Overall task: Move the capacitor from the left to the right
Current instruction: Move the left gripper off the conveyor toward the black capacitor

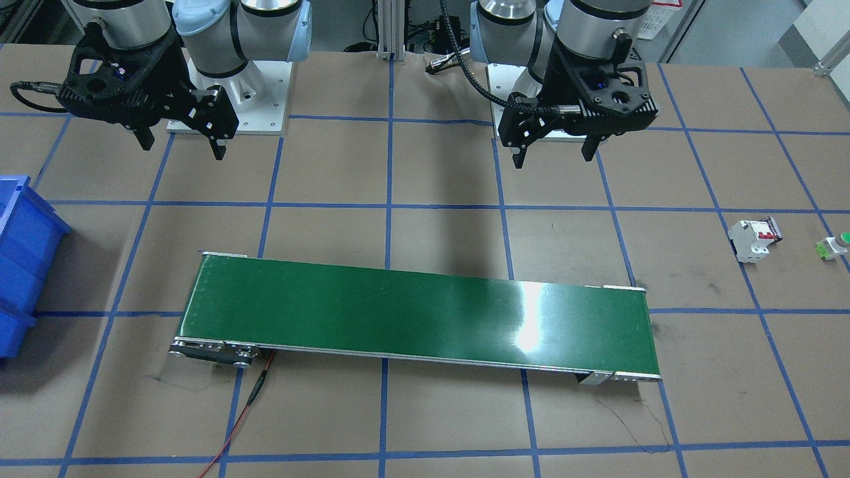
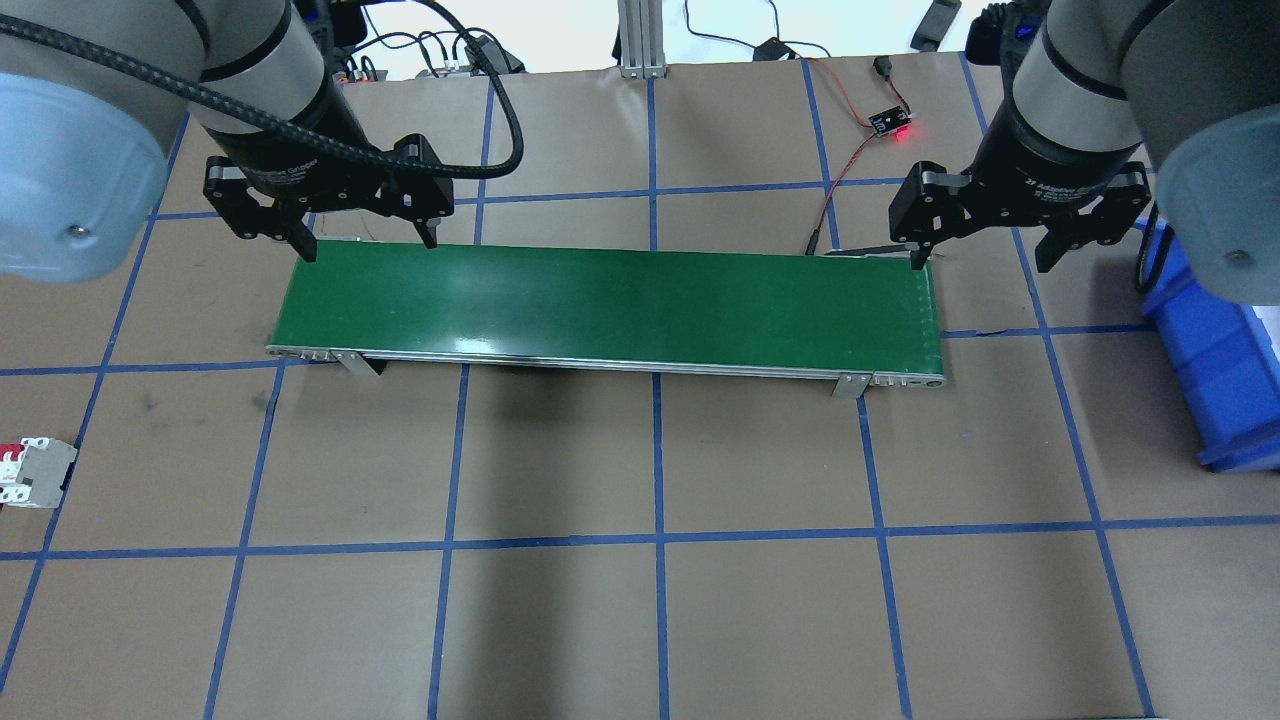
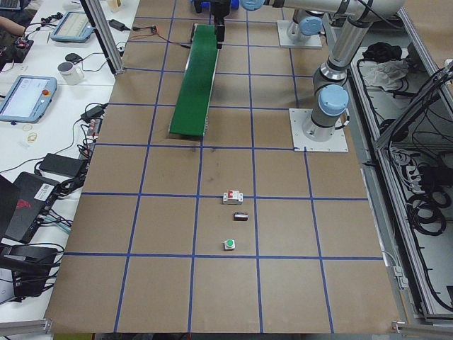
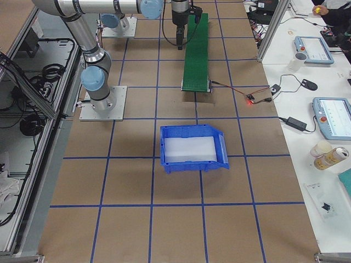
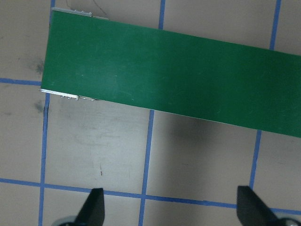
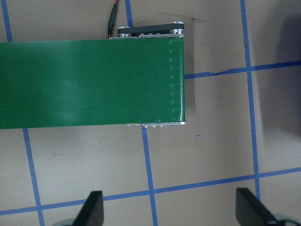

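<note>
Overhead exterior: black left gripper [image 2: 367, 243] and right gripper [image 2: 982, 262] hang fingers spread wide over the ends of the glossy flat green belt [image 2: 600, 300]. Small black oblong capacitor [image 3: 241, 217] lies on the brown table [image 3: 170, 227], between boxy white breaker [image 3: 233, 197] and round green-capped button [image 3: 229, 244].

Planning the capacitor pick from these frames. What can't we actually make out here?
capacitor: only a tiny dark speck in the exterior left view; markings and orientation too small to tell.
breaker: cut off by the overhead view's left edge.
button: small and blurred near the front-facing view's right edge.
Wrist views: show the conveyor, none of the parts.
</note>
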You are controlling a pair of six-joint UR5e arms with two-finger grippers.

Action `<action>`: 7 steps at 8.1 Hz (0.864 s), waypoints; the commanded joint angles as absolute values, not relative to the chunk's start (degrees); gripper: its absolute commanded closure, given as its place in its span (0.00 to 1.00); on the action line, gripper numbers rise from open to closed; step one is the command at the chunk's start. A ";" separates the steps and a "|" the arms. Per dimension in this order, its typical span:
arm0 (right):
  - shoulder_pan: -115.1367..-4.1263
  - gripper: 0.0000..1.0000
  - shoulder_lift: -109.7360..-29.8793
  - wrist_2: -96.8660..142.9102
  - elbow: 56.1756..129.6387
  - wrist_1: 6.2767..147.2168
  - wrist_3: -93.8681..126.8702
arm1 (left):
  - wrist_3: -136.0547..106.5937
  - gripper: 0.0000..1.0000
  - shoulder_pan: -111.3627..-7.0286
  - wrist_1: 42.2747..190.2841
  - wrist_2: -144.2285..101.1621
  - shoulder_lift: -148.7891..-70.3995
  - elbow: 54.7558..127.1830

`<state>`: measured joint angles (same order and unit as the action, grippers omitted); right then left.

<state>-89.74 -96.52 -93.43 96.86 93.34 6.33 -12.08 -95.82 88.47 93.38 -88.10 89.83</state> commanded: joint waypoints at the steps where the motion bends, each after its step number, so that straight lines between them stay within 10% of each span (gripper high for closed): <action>1: -89.74 0.00 -96.50 -93.43 96.86 93.34 6.33 | -12.22 0.00 -96.94 87.36 92.99 -88.15 90.00; 7: -89.74 0.00 -96.59 -93.52 96.94 93.16 6.42 | 1.28 0.00 -82.85 94.10 90.97 -88.07 89.03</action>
<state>-89.74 -96.57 -93.49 96.89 93.19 6.41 -5.58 -91.39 90.66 91.13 -88.06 89.18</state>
